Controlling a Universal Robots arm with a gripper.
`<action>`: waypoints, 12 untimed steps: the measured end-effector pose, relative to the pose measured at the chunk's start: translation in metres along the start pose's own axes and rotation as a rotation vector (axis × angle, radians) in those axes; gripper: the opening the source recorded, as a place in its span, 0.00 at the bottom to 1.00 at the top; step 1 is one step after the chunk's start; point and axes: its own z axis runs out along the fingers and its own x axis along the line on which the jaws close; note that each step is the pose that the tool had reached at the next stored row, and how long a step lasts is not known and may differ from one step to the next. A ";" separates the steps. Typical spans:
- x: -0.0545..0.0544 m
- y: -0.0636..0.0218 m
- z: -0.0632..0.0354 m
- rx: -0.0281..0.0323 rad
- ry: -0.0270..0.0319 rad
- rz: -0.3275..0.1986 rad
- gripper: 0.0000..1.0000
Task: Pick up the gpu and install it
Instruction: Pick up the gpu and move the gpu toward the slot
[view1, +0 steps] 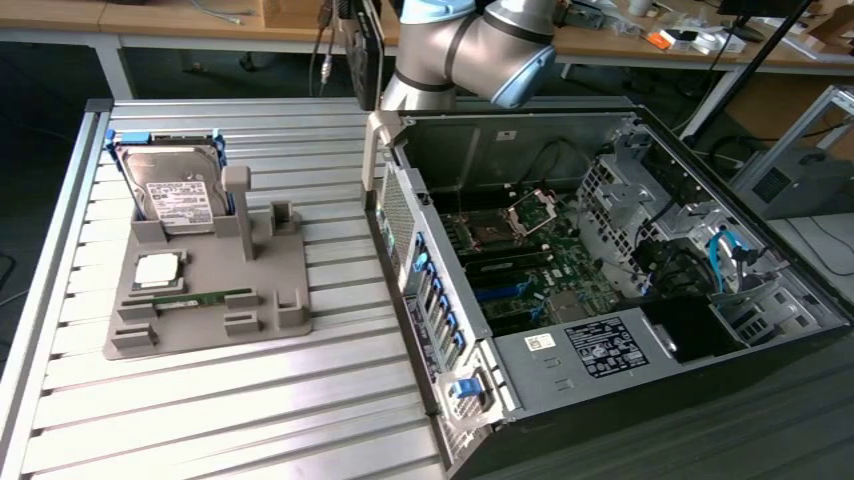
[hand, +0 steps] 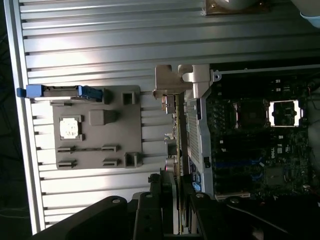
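Right now the slatted metal table spreads under everything. On it, toward the exterior view's right, the computer case lies on its side with its panel off and the motherboard bare inside. My arm reaches in at the far end of the case. On the exterior view's left, apart from the case, sits the grey holder tray. The hard drive stands tilted in the tray's far cradle, its white label showing.

From my wrist I see the gpu edge-on. It is a thin card with its silvery bracket at the end farthest from me, held over the case's slotted wall, with the tray to one side and the motherboard to the other. It is not seated on the board, and I cannot tell whether it touches that wall. My claw is pinching the card's near end, with dark fingers pressed against its flat sides.

Smaller things lie on the tray: a square processor chip and, just beside it, the green memory stick, upright on its long edge in its groove.
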 end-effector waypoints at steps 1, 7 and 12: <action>-0.001 0.0000 0.0003 0.0018 -0.0001 0.000 0.27; -0.006 0.0004 0.0023 0.0146 -0.0011 0.000 0.27; -0.010 0.0007 0.0041 0.0243 -0.0017 -0.001 0.27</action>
